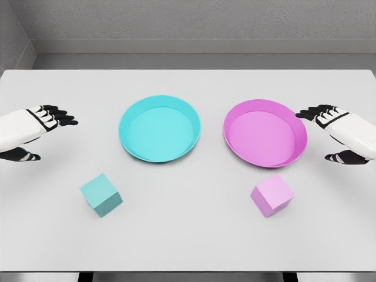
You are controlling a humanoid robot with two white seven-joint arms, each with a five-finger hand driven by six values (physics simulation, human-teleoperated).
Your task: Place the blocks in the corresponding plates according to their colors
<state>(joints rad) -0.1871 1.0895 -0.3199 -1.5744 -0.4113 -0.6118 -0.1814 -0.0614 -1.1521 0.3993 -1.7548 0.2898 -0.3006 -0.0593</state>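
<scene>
Blocks: teal block [101, 195], pink block [272, 195] loose before teal plate [132, 144], pink plate [235, 144]; left hand [44, 120], right hand [329, 117] fingers spread, empty; risk: corner grasp slips, block clips rim.

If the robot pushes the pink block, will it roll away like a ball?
Probably not. The pink block is a cube resting on a flat face, so it should slide or twist on the smooth table. It looks solid, so it likely keeps its shape. Its smooth sides might slip between fingers.
</scene>
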